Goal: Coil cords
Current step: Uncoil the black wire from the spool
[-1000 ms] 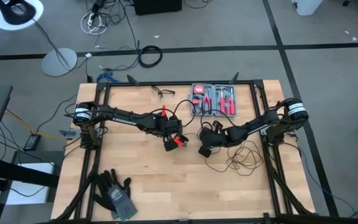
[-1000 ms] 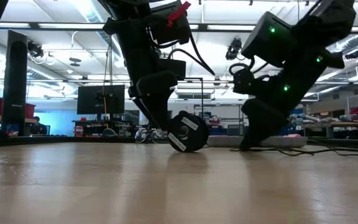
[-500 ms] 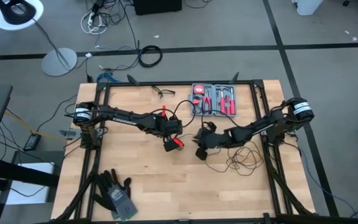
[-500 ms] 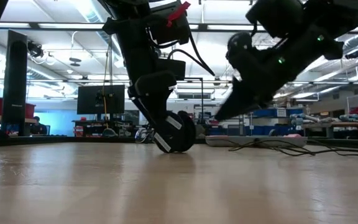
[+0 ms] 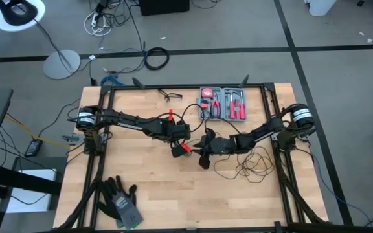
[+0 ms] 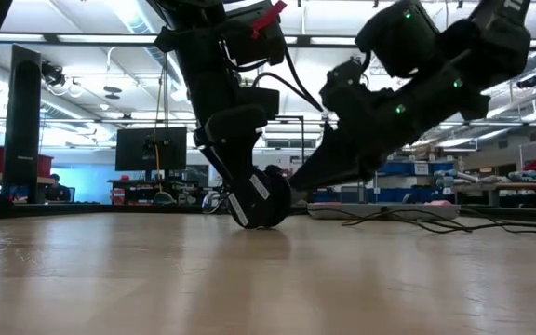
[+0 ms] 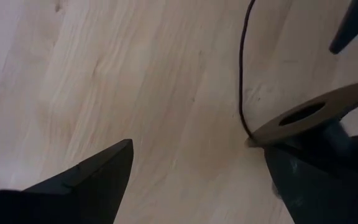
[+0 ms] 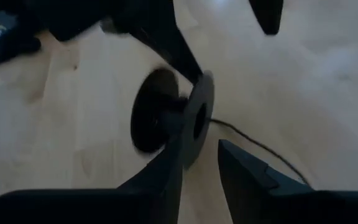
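- The left pincer (image 5: 177,151) sits near the middle of the wooden bench (image 5: 154,194), its fingers spread wide; the left wrist view shows one dark finger (image 7: 95,180) on each side with bare wood between them.
- The puck (image 6: 266,197) stands on its edge on the bench, touching the wood, right at the left pincer's tip in the low view.
- In the left wrist view the puck's pale disc (image 7: 319,115) lies against that arm's other finger, with the thin black cord (image 7: 242,68) running away from it across the wood.
- The right pincer (image 5: 203,157) reaches in from the right, just beside the left one. Its two fingers (image 8: 253,174) stand a little apart, and the puck's rim (image 8: 199,118) lies between them in the right wrist view; whether they actually press on it I cannot tell.
- The rest of the cord (image 5: 254,163) lies in loose loops on the bench under the right arm, near the right edge.
- A grey tool case (image 5: 223,103) lies at the far edge, a pair of gloves (image 5: 118,200) at the near left.
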`<action>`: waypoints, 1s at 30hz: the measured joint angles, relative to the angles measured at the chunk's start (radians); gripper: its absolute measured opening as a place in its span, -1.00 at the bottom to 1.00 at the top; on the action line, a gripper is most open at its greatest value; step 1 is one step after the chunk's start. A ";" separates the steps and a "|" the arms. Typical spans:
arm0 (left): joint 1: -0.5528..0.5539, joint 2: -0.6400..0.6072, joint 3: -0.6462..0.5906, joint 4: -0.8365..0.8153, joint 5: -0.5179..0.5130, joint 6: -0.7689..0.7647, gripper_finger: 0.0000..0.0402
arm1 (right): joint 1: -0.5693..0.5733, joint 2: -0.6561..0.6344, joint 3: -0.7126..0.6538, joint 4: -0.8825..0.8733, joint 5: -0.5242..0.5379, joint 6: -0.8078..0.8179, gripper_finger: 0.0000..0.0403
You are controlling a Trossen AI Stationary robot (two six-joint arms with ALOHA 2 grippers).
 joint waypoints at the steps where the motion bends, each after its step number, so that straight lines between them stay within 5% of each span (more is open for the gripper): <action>1: 0.000 0.000 0.000 -0.001 0.000 0.000 0.83 | 0.000 0.013 0.000 0.013 -0.002 0.002 -0.49; 11: 0.000 -0.001 0.000 0.006 0.000 0.014 0.83 | -0.033 0.112 0.038 0.133 -0.004 -0.011 -0.54; 15: 0.000 -0.009 0.000 -0.014 -0.001 0.014 0.83 | -0.051 0.128 0.044 0.147 -0.047 0.033 -0.90; 30: -0.003 -0.192 0.000 -0.014 -0.145 0.033 0.83 | -0.118 0.125 -0.002 0.225 -0.122 0.410 -0.98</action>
